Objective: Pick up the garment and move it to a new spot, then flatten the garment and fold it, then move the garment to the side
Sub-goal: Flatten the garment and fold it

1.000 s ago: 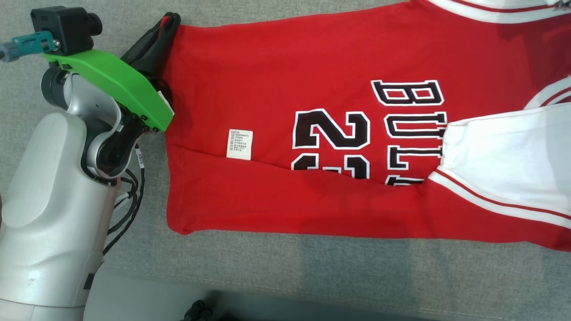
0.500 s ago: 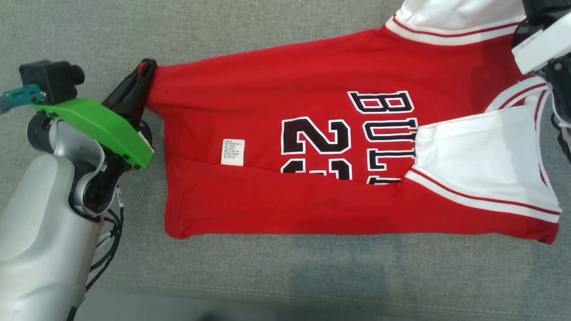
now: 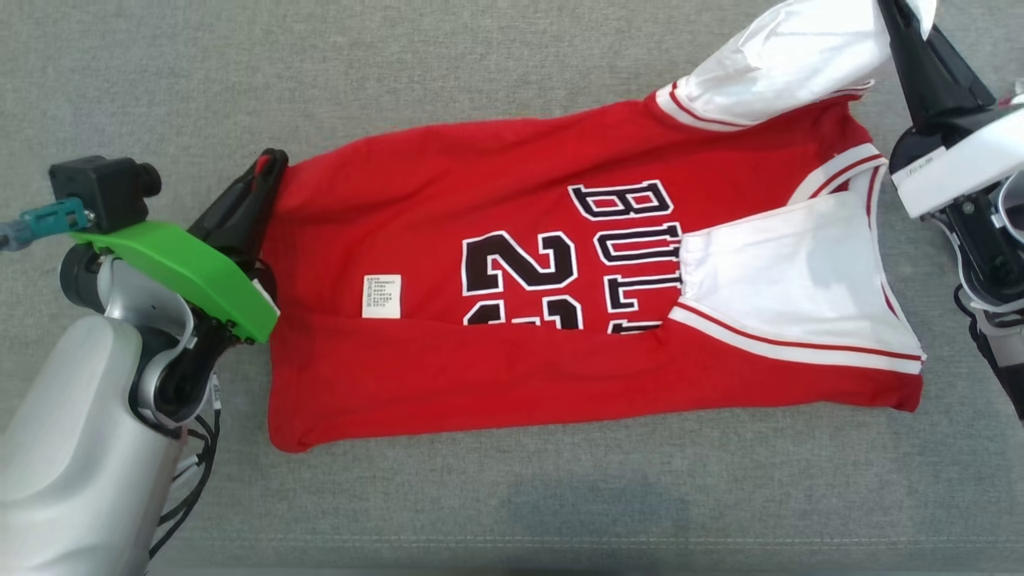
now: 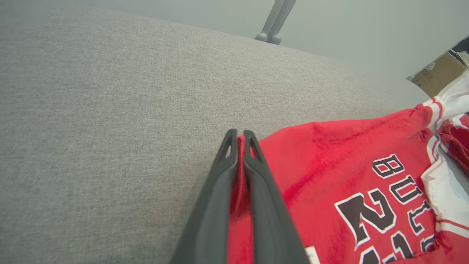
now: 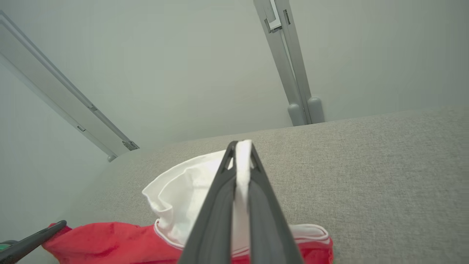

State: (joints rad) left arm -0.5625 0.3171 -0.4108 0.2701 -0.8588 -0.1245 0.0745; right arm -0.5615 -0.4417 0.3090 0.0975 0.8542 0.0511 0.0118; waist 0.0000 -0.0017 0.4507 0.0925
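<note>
Grey fabric surface (image 3: pixel 512 80) under everything. Far left in head view: pale left forearm (image 3: pixel 64 464), green bracket (image 3: pixel 180 276) with a black camera (image 3: pixel 100 188) on it, cables (image 3: pixel 196 464) dangling below the wrist.

Left gripper (image 3: pixel 270 160) is pinched tight on the far left corner of the red garment (image 3: pixel 496 384). Left wrist view has red cloth squeezed between its two dark fingers (image 4: pixel 216 198).

Garment lies on the surface, stretched sideways between the two grippers, hem end left, shoulders right. Its near edge is folded up over the body, and the fold line covers the lower half of the black numbers (image 3: pixel 520 268). Small care label (image 3: pixel 382 296) sits just above that fold, text too small to read.

Near sleeve (image 3: pixel 784 272), white, lies folded across the chest and hides the end of the lettering (image 3: pixel 632 232). Far sleeve (image 3: pixel 788 52), white, is bunched at top right, clamped in the right gripper (image 5: pixel 240 146), jaws closed on it with a white strip between the tips.

In head view that gripper's tips are cut by the top edge, and the white arm casing (image 3: pixel 956 164) by the right edge.

Beyond the surface, left wrist view has a cardboard box (image 4: pixel 438 71) and grey stand legs (image 4: pixel 274 22). Right wrist view has a grey post (image 5: pixel 289 66) and a slanted rail (image 5: pixel 62 106) against a pale wall.
</note>
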